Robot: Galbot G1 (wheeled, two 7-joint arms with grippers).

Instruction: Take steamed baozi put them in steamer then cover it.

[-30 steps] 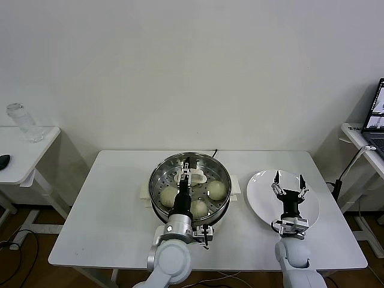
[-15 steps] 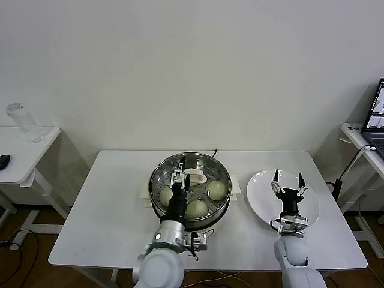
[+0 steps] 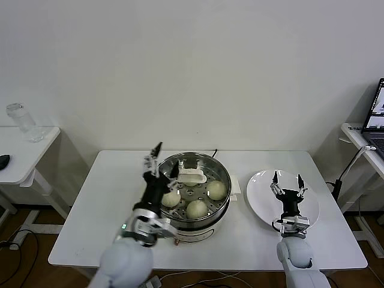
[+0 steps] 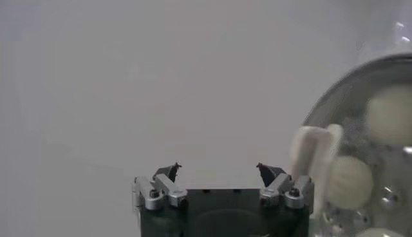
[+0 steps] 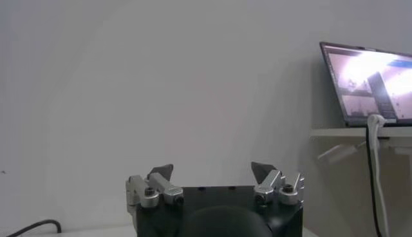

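Three steamed baozi (image 3: 197, 208) show inside the steamer (image 3: 223, 168) through the seated cover (image 3: 191, 177), a fourth perhaps hidden, so the task reads as finished; left gripper (image 3: 162, 165) spread empty beside the pot, right gripper (image 3: 287, 179) spread over the bare plate (image 3: 259, 192).

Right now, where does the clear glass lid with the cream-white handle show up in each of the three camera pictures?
Head view: the clear glass lid with its cream-white handle sits on the shiny steel steamer pot, mid-table, over the buns.
Left wrist view: its handle stands beside the open left end effector.
Right wrist view: not in it; only wall and a laptop.
Shared landmark: the cream-white handle, seen in the head and left wrist views.
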